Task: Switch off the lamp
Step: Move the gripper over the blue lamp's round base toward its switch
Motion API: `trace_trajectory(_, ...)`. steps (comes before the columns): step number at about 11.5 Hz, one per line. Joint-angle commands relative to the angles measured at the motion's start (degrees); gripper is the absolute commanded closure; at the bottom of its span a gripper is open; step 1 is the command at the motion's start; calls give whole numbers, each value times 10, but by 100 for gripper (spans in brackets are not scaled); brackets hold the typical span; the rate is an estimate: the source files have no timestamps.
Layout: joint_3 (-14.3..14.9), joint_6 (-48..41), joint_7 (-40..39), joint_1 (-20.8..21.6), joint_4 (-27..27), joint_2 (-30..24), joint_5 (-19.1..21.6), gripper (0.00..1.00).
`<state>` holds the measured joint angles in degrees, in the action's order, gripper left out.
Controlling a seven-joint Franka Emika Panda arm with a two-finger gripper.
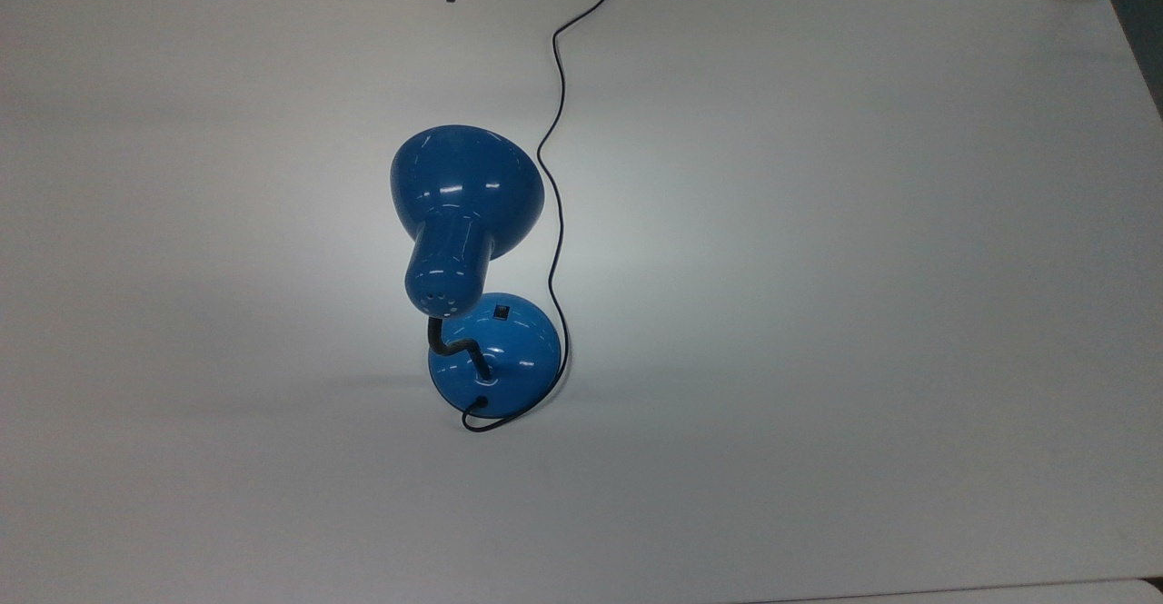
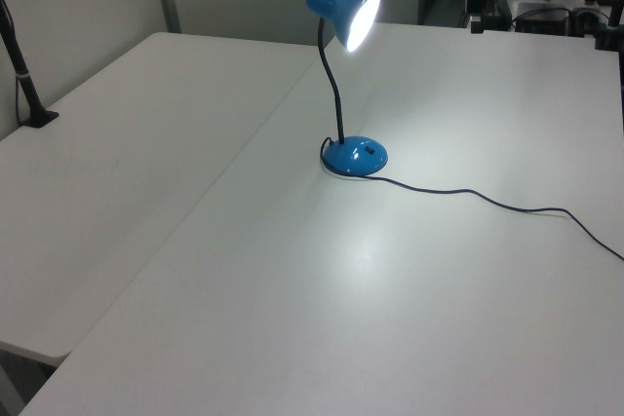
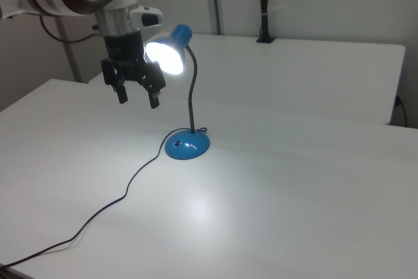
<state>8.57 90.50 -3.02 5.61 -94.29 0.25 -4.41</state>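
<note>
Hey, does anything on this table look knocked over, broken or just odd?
Nothing stands out. The lamp stands upright on its base, lit, its cord trailing loosely across the table. The open gripper hangs above, holding nothing.

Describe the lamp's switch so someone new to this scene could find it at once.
On the white table stands a lit blue lamp; follow its black bendy neck down to the round domed base. The switch is the small black square on the base's top surface, on the side facing the shade, the one dark mark on the glossy blue dome besides the neck and the cord's entry.
</note>
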Motion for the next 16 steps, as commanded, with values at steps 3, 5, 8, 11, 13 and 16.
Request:
trace_trajectory(3,3,1,42,3,17,12,12,0)
trace_trajectory(5,2,0,37,3,17,13,17,0)
trace_trajectory(8,3,-4,33,1,18,18,36,0)
trace_trajectory(11,5,-8,-32,-4,26,18,39,0)
trace_trajectory(13,4,-9,-43,-7,28,18,34,0)
trace_trajectory(16,4,-4,-94,-8,28,26,39,47)
